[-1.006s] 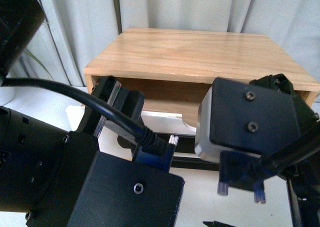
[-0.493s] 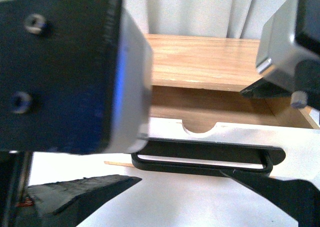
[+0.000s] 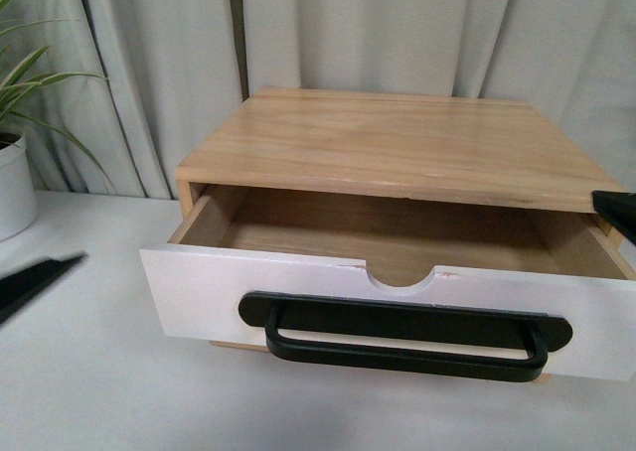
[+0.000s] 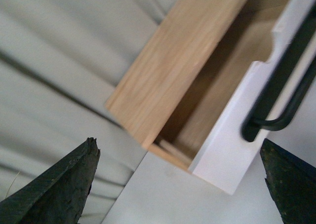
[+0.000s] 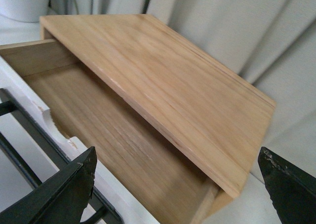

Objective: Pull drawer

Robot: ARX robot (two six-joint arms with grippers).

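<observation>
- Both arms have pulled back out of the front view since half a second ago; you now see only a dark tip at each side edge.
- Your drawer [image 3: 397, 297] stands pulled out from the wooden cabinet [image 3: 388, 143], light wood floor exposed, black bar handle [image 3: 405, 347] untouched.
- Your left gripper [image 4: 180, 184] is spread wide, gripping nothing.
- Your right gripper [image 5: 180, 184] is likewise spread, empty, above the drawer.
- A potted plant [image 3: 15, 163] sits far left.

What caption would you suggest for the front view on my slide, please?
White-fronted drawer pulled partly out of its wooden cabinet, black bar handle free, empty inside.
</observation>
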